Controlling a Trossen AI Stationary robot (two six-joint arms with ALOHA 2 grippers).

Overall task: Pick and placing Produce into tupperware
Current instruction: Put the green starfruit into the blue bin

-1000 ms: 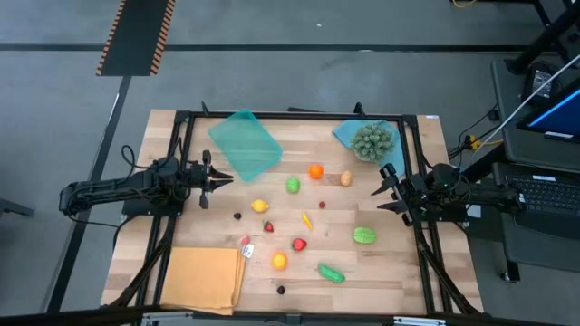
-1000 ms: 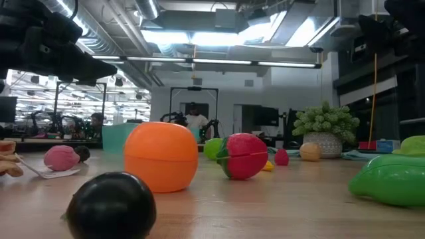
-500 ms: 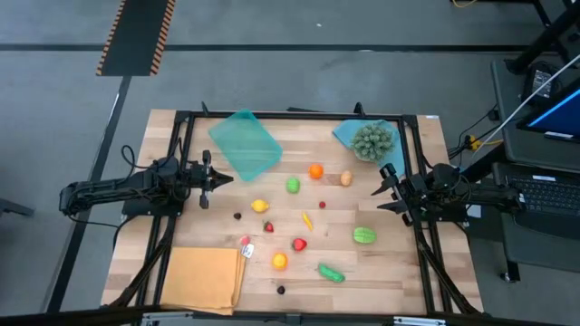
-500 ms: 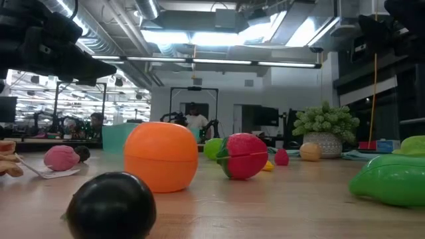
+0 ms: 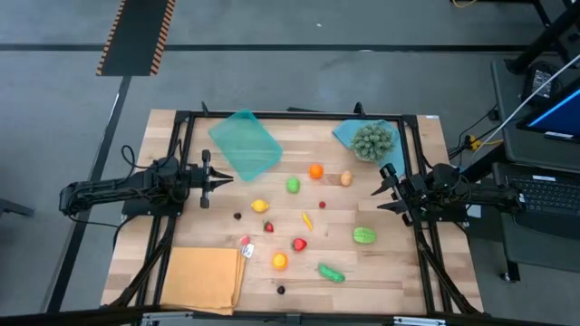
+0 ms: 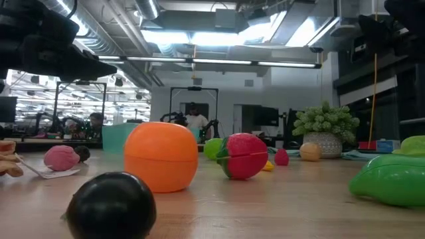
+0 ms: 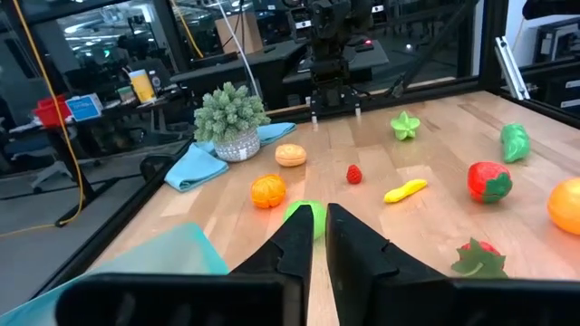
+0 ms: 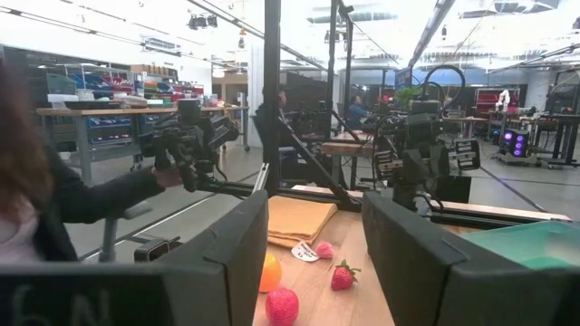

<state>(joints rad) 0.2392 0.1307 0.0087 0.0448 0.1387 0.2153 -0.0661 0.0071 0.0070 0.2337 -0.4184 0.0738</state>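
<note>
Produce loose on the worktop, tray bare, both pincers idle

Fruits and vegetables lie scattered over the middle of the worktop, none in the teal tray, which sits tilted near the far edge toward the left side. An orange, a green piece and a tan piece lie nearest the far edge; a lemon, a yellow strip, a strawberry, a striped green piece, a cucumber and small dark berries lie nearer. An orange mat covers the near left corner; a bushy plant stands on a blue cloth at the far right. Left pincer hovers at the left edge beside the tray, fingers nearly together, holding nothing. Right pincer waits at the right edge, fingers parted, empty
</note>
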